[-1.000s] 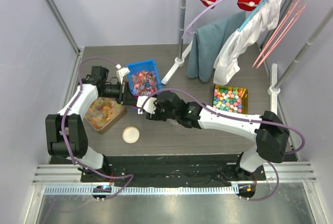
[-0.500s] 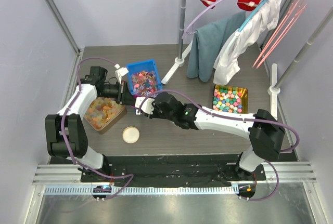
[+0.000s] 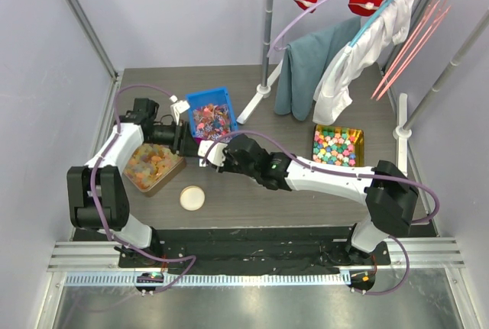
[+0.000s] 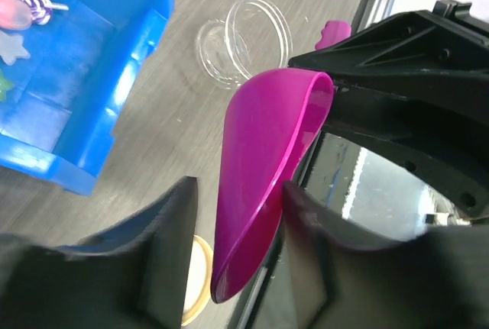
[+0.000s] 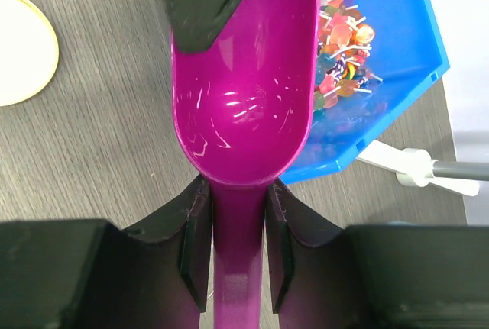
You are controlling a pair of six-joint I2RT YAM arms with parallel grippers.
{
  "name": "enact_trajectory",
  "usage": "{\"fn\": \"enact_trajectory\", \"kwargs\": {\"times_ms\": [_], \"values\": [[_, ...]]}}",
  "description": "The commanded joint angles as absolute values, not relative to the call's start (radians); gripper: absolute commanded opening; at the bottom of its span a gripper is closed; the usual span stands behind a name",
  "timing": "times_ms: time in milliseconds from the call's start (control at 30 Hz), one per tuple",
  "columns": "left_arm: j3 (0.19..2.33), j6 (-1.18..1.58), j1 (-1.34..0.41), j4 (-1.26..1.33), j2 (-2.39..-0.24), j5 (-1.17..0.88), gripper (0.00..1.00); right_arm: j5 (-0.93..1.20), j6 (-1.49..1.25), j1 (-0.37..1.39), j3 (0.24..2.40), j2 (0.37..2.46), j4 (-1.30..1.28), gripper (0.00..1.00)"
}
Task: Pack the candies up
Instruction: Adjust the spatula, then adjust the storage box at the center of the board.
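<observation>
The candies (image 3: 212, 120) fill a blue bin (image 3: 226, 100) at the back left of the table; in the right wrist view the candies (image 5: 340, 39) lie just right of a magenta scoop (image 5: 241, 115). My right gripper (image 5: 238, 199) is shut on the scoop's handle, fingers pressed on both sides. The empty scoop (image 4: 267, 169) stands between the fingers of my left gripper (image 4: 238, 191), which is open, with a gap on the left side. In the top view the left gripper (image 3: 186, 140) and right gripper (image 3: 210, 153) meet in front of the bin.
A clear round tub (image 4: 244, 39) lies on the table beside the bin. A cream round lid (image 3: 192, 198) sits near the front. A tin of orange-yellow gummies (image 3: 153, 167) is at the left, a tin of pastel cubes (image 3: 338, 146) at the right. Clothes hang on a rack (image 3: 336, 62) behind.
My right gripper has moved left and closed on the scoop's handle. My left gripper's jaws have opened off the scoop's bowl.
</observation>
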State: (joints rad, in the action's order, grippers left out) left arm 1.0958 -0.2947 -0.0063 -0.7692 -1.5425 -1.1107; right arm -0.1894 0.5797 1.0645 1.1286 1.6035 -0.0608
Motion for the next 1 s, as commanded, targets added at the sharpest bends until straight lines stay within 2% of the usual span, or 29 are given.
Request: {"fn": "enact_trajectory", "kwargs": {"times_ms": [0,67,300,333,467,533,667,700,733,967], "values": [[1.141,-0.302,-0.009,-0.808,-1.552,-1.135,0.55,-0.207,0.571,1.065,1.138,1.578,0.014,0.01],[1.182,-0.299,-0.009,-0.819,-1.545,-1.094,0.61,-0.207,0.568,1.065,1.137,1.566,0.006,0.01],[1.297,-0.252,-0.009,-0.761,-1.502,-0.875,0.72,-0.229,0.569,1.04,1.123,1.494,-0.118,0.01],[1.311,-0.232,-0.009,-0.729,-1.505,-0.841,0.77,-0.229,0.569,1.023,1.124,1.488,-0.145,0.01],[1.41,-0.236,-0.009,-0.681,-1.56,-0.717,0.81,-0.189,0.568,0.956,1.138,1.466,-0.216,0.01],[1.48,-0.241,-0.009,-0.663,-1.618,-0.649,0.87,-0.158,0.566,0.924,1.16,1.459,-0.271,0.01],[1.654,-0.337,-0.009,-0.709,-1.752,-0.589,0.89,-0.106,0.568,0.842,1.18,1.459,-0.334,0.01],[1.684,-0.36,-0.012,-0.715,-1.775,-0.586,0.96,-0.1,0.566,0.833,1.181,1.46,-0.357,0.01],[1.71,-0.386,-0.014,-0.719,-1.823,-0.565,0.99,-0.088,0.571,0.824,1.184,1.468,-0.374,0.01],[2.025,-0.644,-0.051,-0.864,-2.037,-0.461,1.0,-0.012,0.58,0.767,1.175,1.471,-0.428,0.01]]}}
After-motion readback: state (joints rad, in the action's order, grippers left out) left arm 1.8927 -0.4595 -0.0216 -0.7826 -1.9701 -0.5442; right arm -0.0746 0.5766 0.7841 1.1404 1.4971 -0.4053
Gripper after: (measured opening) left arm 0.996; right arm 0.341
